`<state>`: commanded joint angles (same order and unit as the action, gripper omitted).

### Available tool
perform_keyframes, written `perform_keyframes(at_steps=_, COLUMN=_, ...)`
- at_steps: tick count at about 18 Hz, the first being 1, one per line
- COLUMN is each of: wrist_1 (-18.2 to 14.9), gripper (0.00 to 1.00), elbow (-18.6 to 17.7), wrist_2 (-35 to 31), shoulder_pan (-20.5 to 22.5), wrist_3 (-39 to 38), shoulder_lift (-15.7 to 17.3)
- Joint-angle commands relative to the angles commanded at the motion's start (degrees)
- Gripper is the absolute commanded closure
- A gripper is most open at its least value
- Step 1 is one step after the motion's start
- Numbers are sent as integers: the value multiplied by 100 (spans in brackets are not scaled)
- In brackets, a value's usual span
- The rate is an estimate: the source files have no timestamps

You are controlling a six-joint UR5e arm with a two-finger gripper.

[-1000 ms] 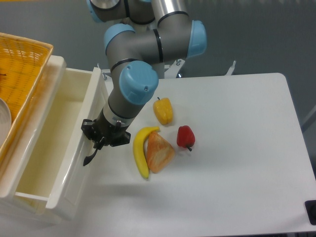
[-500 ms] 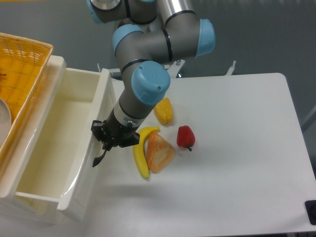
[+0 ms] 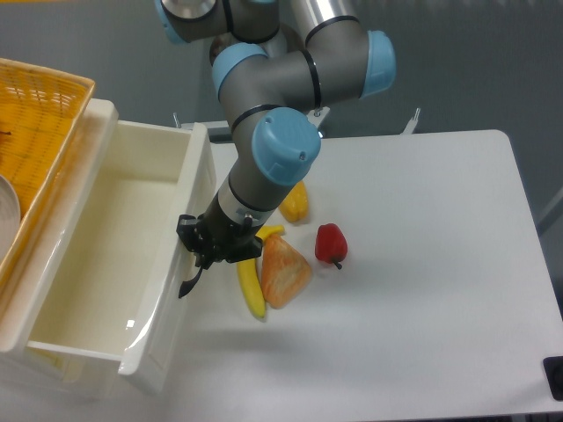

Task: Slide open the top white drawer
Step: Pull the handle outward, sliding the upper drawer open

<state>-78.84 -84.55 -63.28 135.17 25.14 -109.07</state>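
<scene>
With the gripper [image 3: 201, 260] pinching the black handle [image 3: 188, 283] of the top white drawer [image 3: 180, 264] (already well out), pull straight and level toward the table's right edge, stopping short of the banana [image 3: 250, 278].

One glossy cream-white plastic drawer [image 3: 106, 264], pulled out, at 9 o'clock. One curved black handle [image 3: 188, 283] on its front. One yellow wicker basket [image 3: 35, 132] at 10 o'clock. One grey-and-blue robot arm [image 3: 273, 97] at 12 o'clock, ending in one black two-finger gripper [image 3: 211, 249]. One white table [image 3: 422, 290]. Near centre: one yellow banana [image 3: 250, 286], one yellow bell pepper [image 3: 295, 204], one red bell pepper [image 3: 331, 243], one orange-tan wedge-shaped item [image 3: 281, 271].
</scene>
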Motion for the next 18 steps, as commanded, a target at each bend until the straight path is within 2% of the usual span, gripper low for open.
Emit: perform_keyframes(at_steps=18, wrist_1=-9, gripper=84, elbow=-9, wrist_2=9, shoulder_pan=229, wrist_3=158, shoulder_lift=-9)
